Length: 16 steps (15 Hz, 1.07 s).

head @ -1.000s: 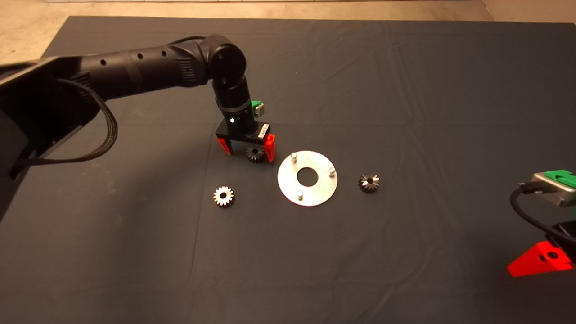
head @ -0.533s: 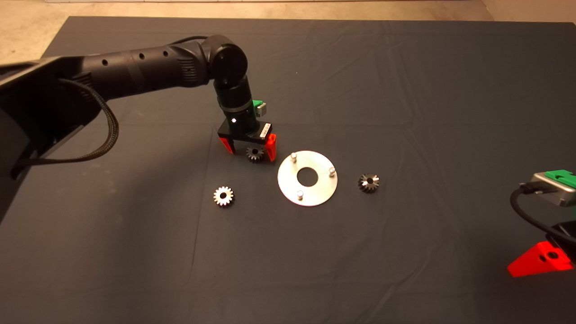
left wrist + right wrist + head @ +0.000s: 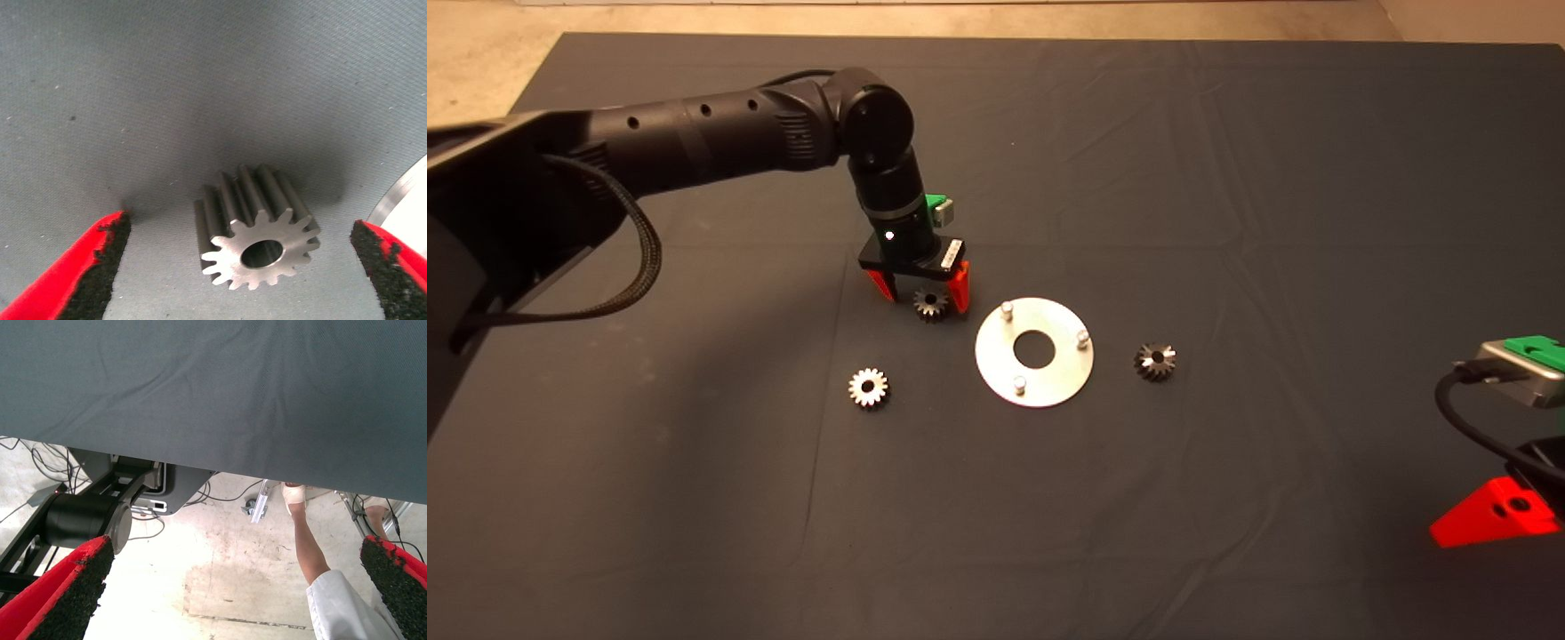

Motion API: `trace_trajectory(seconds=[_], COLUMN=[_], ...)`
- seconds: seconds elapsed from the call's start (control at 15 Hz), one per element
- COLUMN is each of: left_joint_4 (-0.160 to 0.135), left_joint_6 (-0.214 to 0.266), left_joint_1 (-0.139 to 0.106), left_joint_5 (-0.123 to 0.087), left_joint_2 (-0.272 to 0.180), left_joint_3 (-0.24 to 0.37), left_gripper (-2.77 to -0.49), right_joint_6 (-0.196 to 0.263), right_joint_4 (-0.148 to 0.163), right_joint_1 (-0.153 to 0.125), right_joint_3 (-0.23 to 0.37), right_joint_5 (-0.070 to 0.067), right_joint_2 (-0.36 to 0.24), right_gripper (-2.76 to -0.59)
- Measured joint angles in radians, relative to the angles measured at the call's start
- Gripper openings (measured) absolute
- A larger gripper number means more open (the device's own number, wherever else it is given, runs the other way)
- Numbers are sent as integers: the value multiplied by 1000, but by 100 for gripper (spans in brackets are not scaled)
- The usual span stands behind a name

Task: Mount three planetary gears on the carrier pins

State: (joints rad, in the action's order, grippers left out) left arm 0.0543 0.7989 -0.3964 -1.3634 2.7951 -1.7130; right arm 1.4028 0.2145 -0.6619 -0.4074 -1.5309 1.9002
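Observation:
A shiny round disc (image 3: 1035, 380) with a centre hole lies mid-mat, carrying three upright carrier pins (image 3: 1007, 308), (image 3: 1082, 336), (image 3: 1019, 383), all bare. One dark planetary gear (image 3: 930, 306) lies just left of the disc, and my left gripper (image 3: 921, 290) stands open over it with a red finger on each side. The left wrist view shows this gear (image 3: 257, 235) lying between the pads (image 3: 100, 267), untouched, with the disc's rim (image 3: 400, 197) at the edge. A bright silver gear (image 3: 869, 388) lies further left. A third gear (image 3: 1155, 361) rests right of the disc. My right gripper (image 3: 1494, 514) waits open at the lower right.
The dark mat (image 3: 1227, 178) has soft wrinkles. Beyond its far edge is a beige floor (image 3: 480, 53). The right wrist view shows the mat's edge, floor cables, a black machine base (image 3: 87, 517) and a person's leg (image 3: 308, 543).
The left gripper has shifted slightly sideways around the dark gear and its fingers have drawn a little closer together. The gears, the disc and the right arm have not moved.

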Motion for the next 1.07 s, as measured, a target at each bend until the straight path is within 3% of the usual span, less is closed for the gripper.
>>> trace_trajectory(seconds=[0.2,0.27,1.07], left_joint_4=[0,0,0], left_joint_6=[0,0,-5], left_joint_1=[0,0,0], left_joint_5=[3,3,3], left_joint_2=[7,12,17], left_joint_3=[-3,-9,-11], left_gripper=[-103,-116,-159], right_joint_6=[0,0,0], right_joint_4=[0,0,0], right_joint_1=[0,0,0], right_joint_3=[0,0,0], right_joint_5=[0,0,0], right_joint_2=[0,0,0], right_gripper=[-60,-60,-60])
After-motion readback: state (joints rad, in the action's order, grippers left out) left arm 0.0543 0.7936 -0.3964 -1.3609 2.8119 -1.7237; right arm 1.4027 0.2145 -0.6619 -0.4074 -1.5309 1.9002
